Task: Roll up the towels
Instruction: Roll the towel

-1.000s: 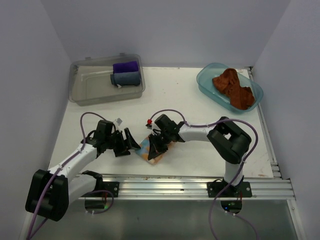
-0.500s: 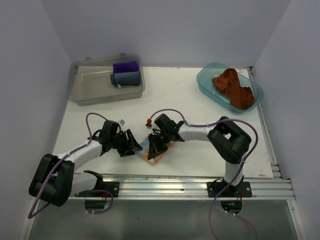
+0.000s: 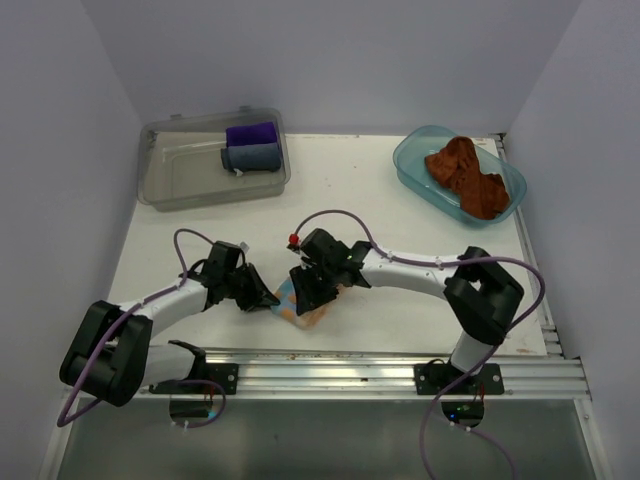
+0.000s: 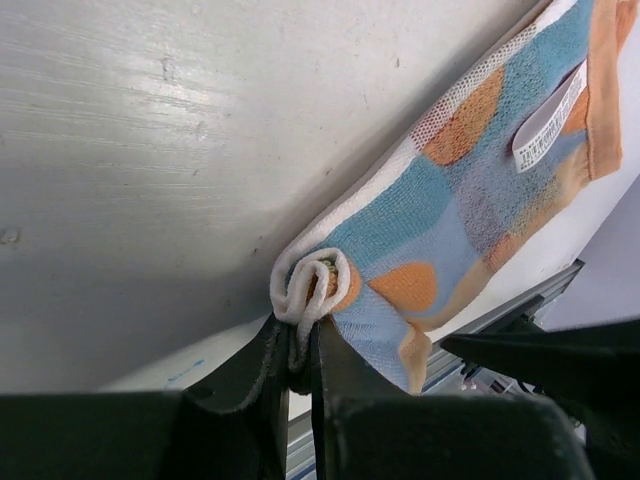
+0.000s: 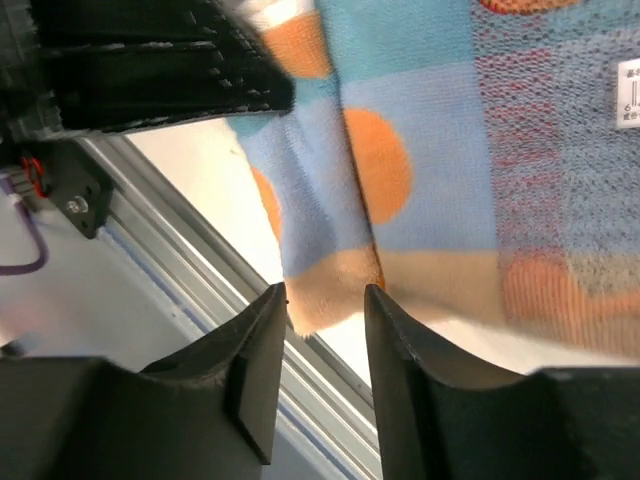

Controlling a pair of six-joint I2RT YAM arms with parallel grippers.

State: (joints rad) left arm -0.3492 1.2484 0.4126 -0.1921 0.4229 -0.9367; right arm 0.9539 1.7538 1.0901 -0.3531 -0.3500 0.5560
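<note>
The patterned towel [image 3: 303, 308], pale blue, orange and white, lies near the table's front edge, its left edge curled into a small roll [image 4: 312, 283]. My left gripper [image 3: 268, 297] is shut on that rolled edge; in the left wrist view the fingers [image 4: 300, 340] pinch the white hem. My right gripper [image 3: 308, 290] stands over the towel with its jaws open. In the right wrist view the towel's peach corner [image 5: 335, 285] lies between the parted fingertips [image 5: 325, 300] without being pinched. The rust-brown towel [image 3: 466, 176] lies crumpled in the blue tub [image 3: 412, 168] at the back right.
A clear grey bin [image 3: 180, 175] at the back left holds a purple cloth [image 3: 251, 133] and a grey-blue cloth [image 3: 252, 157]. An aluminium rail [image 3: 400, 370] runs along the table's front edge just below the towel.
My left gripper came down at the towel and shut on its rolled edge. My right gripper, shut on the towel before, has opened; its arm has stretched out to the right.
</note>
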